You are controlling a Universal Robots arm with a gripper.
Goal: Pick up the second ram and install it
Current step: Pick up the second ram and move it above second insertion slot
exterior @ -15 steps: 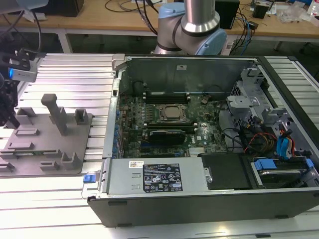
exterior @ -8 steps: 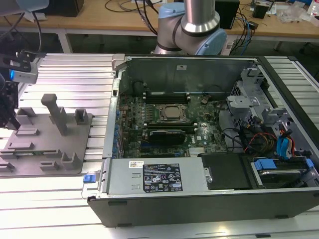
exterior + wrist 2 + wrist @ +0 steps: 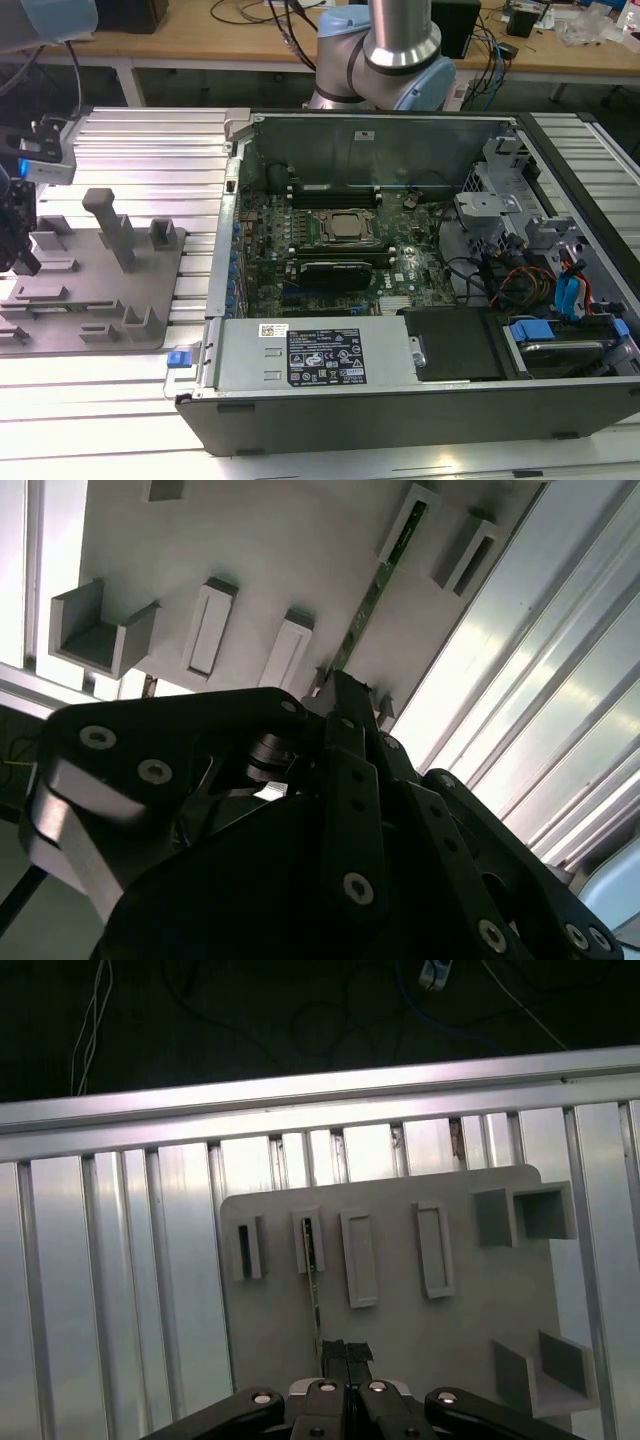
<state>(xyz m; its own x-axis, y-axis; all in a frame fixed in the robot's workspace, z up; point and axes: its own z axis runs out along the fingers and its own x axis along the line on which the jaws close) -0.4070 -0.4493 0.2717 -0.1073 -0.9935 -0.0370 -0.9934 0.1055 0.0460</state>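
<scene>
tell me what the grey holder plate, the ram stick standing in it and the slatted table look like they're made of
The holder plate looks like plastic: matte pale grey, its blocks one uniform colour. The second ram looks like circuit board: a thin, dull green edge with small specks. The table is probably aluminium: bright grooved slats that reflect the light strongly.
</scene>
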